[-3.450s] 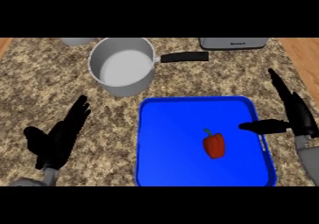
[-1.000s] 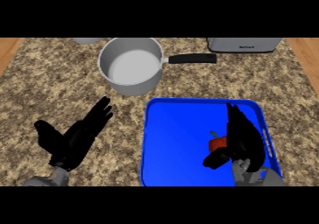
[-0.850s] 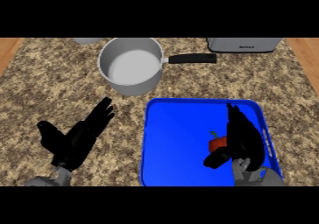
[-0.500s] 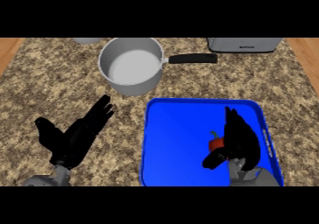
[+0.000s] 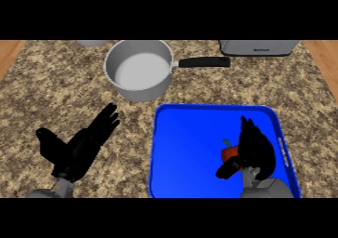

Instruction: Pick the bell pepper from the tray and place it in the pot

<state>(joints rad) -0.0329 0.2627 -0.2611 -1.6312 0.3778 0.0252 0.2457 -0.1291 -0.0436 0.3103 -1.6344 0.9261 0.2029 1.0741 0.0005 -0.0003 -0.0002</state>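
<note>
Right hand (image 5: 252, 151) over red bell pepper (image 5: 229, 151), grasp unclear; risks slipping before grey metal pot (image 5: 139, 69) far up-left.

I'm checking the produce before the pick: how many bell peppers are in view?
1: the bell pepper lies on the blue tray, mostly hidden beneath the right hand. Its cover could hide more.
</note>
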